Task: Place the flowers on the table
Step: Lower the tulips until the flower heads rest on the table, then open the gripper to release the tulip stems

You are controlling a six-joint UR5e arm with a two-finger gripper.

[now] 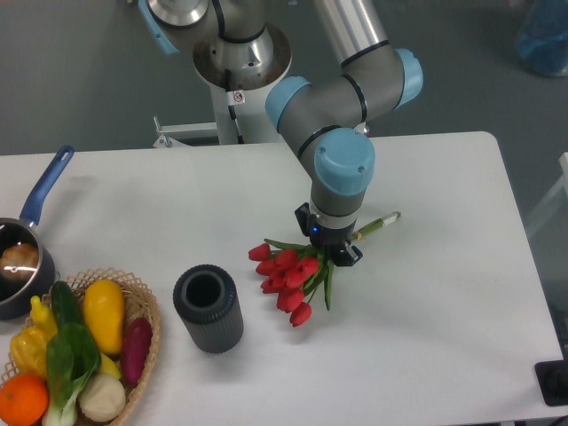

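Gripper (330, 251) pointing straight down near the middle of the table (444, 319), closed on the flowers (288, 280) at the stems; fingertips mostly hidden behind the wrist and leaves. Red buds fanned out to the lower left of the gripper, low over or on the white surface — cannot tell whether touching. Stem ends (380, 222) poking out to the upper right, past the wrist.

Left of the buds, near but apart: grey cylinder (208, 308), upright, open at the top, dark inside, contents not visible.

At the bottom-left corner: wicker basket (146, 319), partly cut off by the frame. Inside: yellow squash (104, 315), purple vegetable (136, 349) beside it against the right rim, dark green cucumber (65, 303) at the back, yellow pepper (29, 348) on the left, orange (22, 399) at the front left, leafy green with white bulb (80, 382) in front.

At the left edge, just above the basket: pan (18, 266) with blue handle (47, 184) angled up and right; something brownish (18, 258) inside, too small to identify.
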